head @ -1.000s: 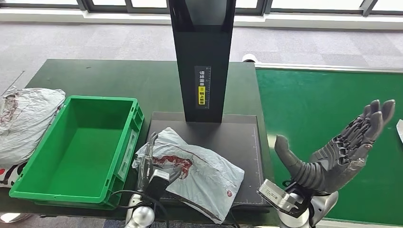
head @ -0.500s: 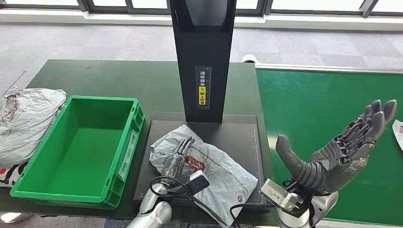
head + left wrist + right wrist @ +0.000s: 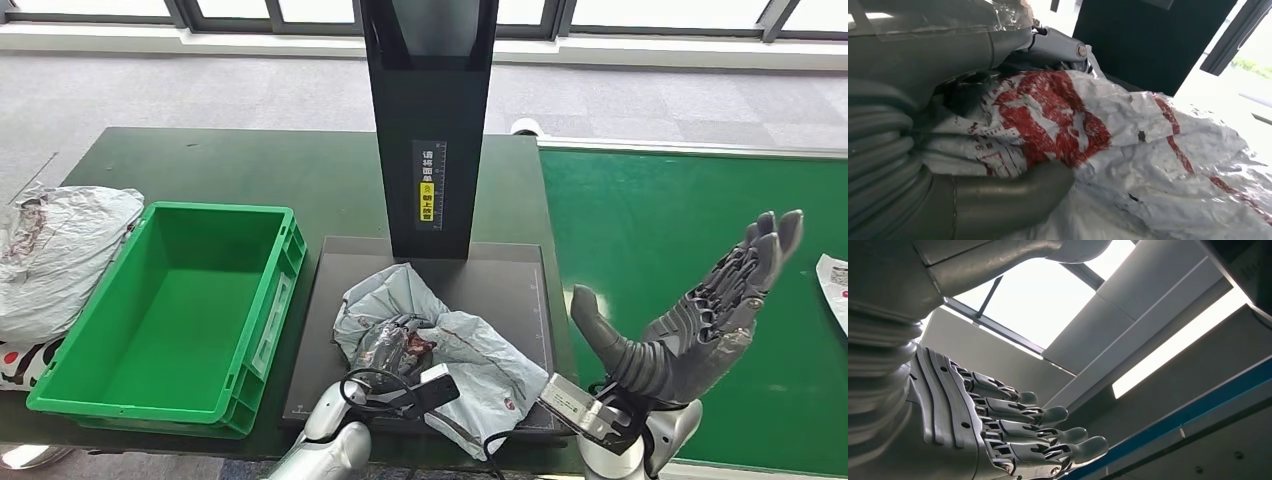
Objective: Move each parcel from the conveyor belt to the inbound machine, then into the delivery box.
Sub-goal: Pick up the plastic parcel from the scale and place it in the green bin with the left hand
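The grey parcel (image 3: 440,350) lies crumpled on the inbound machine's black plate (image 3: 500,290), at 3 o'clock from the green delivery box (image 3: 262,330). The left hand (image 3: 392,345) grasps its soft, slippery film, fingers (image 3: 1058,47) bunching the middle. It looks light and floppy; gather plenty of film. The right hand (image 3: 690,320) hovers released.
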Controlling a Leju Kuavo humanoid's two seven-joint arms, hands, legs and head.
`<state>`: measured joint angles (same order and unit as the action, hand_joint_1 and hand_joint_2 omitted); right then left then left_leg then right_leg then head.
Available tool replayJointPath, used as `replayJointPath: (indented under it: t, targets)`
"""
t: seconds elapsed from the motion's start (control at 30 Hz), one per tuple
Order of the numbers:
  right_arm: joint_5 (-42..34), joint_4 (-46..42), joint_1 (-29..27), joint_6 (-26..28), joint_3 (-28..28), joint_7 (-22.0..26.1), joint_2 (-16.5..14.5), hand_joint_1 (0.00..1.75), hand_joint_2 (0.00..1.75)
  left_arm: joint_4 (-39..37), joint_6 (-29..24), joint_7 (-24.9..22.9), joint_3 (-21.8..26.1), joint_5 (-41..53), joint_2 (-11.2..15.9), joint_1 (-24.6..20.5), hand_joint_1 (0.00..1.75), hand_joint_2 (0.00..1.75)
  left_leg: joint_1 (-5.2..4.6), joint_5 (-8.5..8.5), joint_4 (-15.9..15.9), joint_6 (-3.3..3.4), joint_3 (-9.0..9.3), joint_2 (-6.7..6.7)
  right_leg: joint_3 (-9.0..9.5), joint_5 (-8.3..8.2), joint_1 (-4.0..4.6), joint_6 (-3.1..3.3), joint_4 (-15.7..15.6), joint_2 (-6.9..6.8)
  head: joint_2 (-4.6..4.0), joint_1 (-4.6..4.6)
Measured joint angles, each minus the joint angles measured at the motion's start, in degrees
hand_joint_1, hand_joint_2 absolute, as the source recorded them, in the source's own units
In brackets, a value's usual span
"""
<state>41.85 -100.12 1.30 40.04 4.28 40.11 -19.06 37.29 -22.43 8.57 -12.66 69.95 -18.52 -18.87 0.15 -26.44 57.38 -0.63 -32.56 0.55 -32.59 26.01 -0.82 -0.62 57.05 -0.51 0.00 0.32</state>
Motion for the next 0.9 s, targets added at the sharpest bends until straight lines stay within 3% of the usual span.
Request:
replayJointPath:
  t: [0.3, 0.43, 0.53, 0.67, 0.9]
  targets:
    - [0.07, 2.03, 0.00, -0.01, 0.00, 0.02, 0.00, 0.00, 1.75, -0.13, -1.19, -2.23, 0.00, 2.71, -0.03, -0.25, 1.75, 1.75, 0.00, -0.07, -0.01, 0.02, 0.13, 0.00, 0.17, 0.06, 0.00, 0.03, 0.01, -0.02, 0.00, 0.01]
    - [-0.14, 2.68, -0.01, -0.01, 0.00, 0.02, 0.00, 0.00, 1.75, 0.20, -5.24, -3.70, 0.01, 5.43, 0.01, -0.16, 1.75, 1.75, 0.00, -0.10, -0.01, -0.01, 0.12, 0.00, 0.11, 0.07, 0.01, 0.03, 0.01, 0.00, 0.00, 0.01]
    - [-0.57, 3.55, -0.08, 0.00, 0.00, 0.02, 0.01, 0.00, 1.75, 2.56, -11.69, -5.27, 0.08, 10.41, 0.34, 0.94, 1.75, 1.75, 0.01, -0.03, 0.00, -0.07, 0.26, 0.01, -0.09, 0.03, 0.01, 0.04, 0.03, 0.02, 0.00, 0.01]
    - [-0.92, 4.78, -0.44, 0.00, 0.01, 0.02, 0.03, 0.00, 1.75, 16.44, -17.25, -3.91, 0.48, 17.38, 1.20, 4.64, 1.75, 1.75, 0.01, 0.12, 0.01, -0.09, 0.01, -0.08, -0.45, -0.05, 0.03, 0.06, 0.05, -0.02, 0.00, -0.01]
    - [-1.48, 6.47, -0.45, 0.00, 0.02, 0.02, 0.04, 0.00, 1.75, 38.14, -17.88, -5.70, 1.59, 19.74, 2.80, 5.38, 1.75, 1.75, 0.01, 0.14, 0.01, -0.09, -0.18, -0.16, -0.62, -0.04, 0.02, 0.06, 0.07, -0.07, 0.00, 0.01]
